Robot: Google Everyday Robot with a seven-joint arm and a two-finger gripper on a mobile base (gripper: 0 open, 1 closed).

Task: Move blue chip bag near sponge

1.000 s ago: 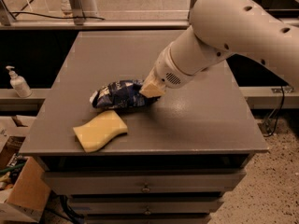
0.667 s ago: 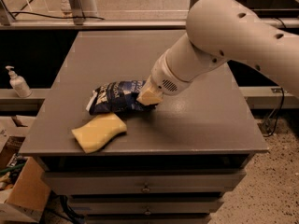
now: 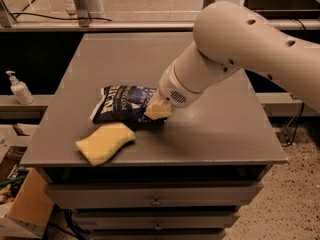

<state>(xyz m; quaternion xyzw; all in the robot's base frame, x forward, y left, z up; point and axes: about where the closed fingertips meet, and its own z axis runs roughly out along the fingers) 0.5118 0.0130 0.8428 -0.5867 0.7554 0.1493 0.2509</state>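
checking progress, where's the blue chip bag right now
In the camera view the crinkly navy-blue foil chip bag lies left of centre on the grey table, just behind the pale-yellow wavy foam sponge, with the end effector at its image-right edge.

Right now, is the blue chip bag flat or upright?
Flat: the blue chip bag lies lettering-up on the table beside the sponge, tool at its right end.

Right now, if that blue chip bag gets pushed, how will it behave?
The blue chip bag looks crinkled, so it probably flexes rather than staying stiff. Lying flat on the smooth table, it likely slides easily, not rolls. The gripper at its right end may crumple that edge.
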